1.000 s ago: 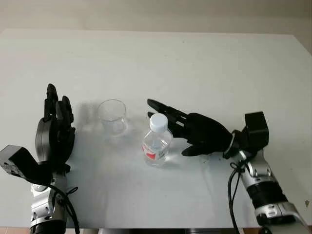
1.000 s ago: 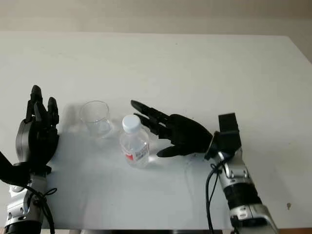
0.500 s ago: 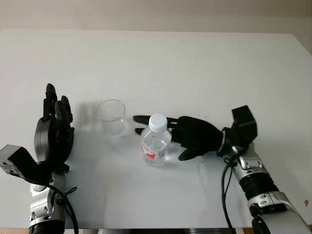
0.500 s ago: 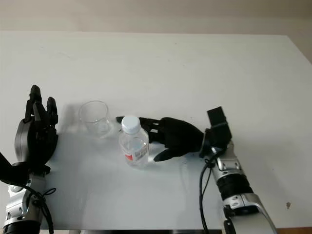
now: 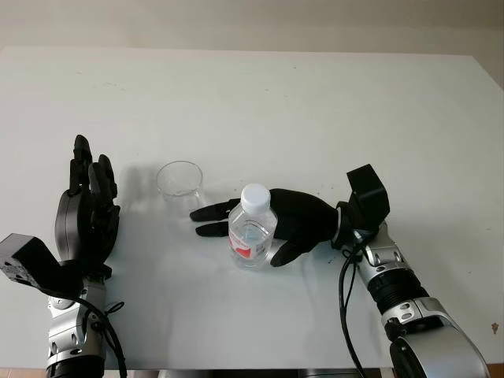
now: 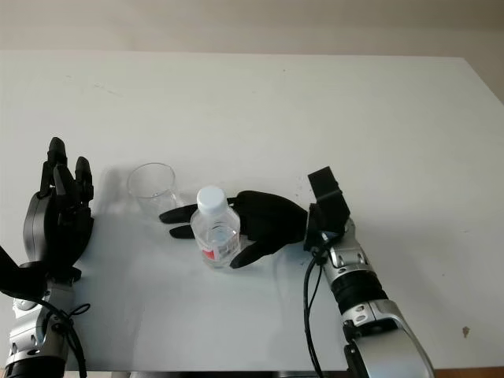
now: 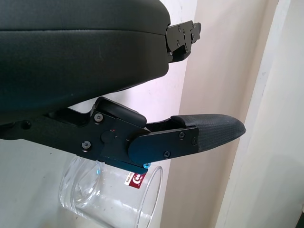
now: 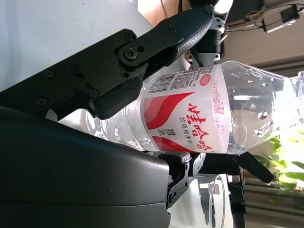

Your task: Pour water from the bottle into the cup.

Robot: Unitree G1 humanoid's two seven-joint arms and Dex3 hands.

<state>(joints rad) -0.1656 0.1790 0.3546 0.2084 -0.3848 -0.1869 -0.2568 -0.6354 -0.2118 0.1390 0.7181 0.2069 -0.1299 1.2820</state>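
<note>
Standing open near the front left corner of the white desk [image 5: 331, 102], the left robot hand [image 5: 85, 216] holds nothing, just beside it the clear plastic cup [image 5: 180, 187], then the clear white-capped water bottle [image 5: 252, 230], upright mid-desk, which the right robot hand [image 5: 272, 224] wraps without visibly clamping.

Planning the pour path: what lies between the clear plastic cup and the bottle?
In the left eye view, two fingers of the right hand reach past the capped water bottle toward the clear cup.
</note>
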